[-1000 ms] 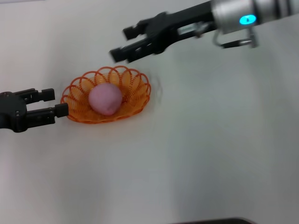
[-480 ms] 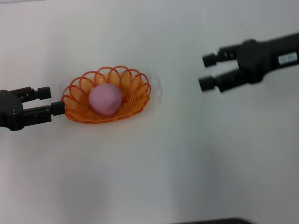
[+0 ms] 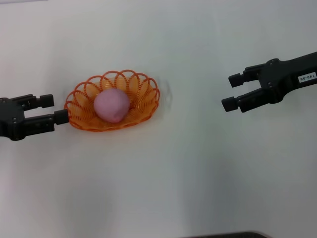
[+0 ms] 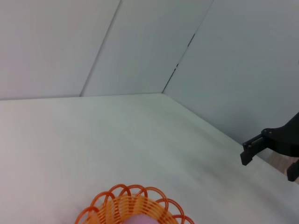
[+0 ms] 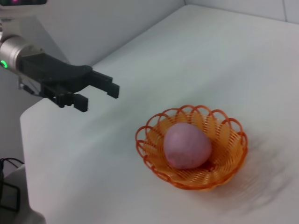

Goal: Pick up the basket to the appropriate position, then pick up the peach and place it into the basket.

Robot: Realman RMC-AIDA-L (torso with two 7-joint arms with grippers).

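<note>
Both tools gape empty: left tool (image 3: pixel 53 109) just beside the basket (image 3: pixel 143 110) holding the peach (image 3: pixel 112 105), right tool (image 3: pixel 234 91) well apart.

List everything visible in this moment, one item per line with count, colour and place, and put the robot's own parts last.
Oval orange wire basket: one, orange, on the table's left half, upright.
Smooth pink-mauve peach: one, pink-mauve, lying inside the basket at its middle.
White table: one, white, under everything.
Grey wall panels: pale grey, behind the table's far edge in the left wrist view.
Left gripper: one, black, open, at the basket's left end; one fingertip is at the rim, contact unclear.
Right gripper: one, black, open, empty, over the table's right side, well apart from the basket.
</note>
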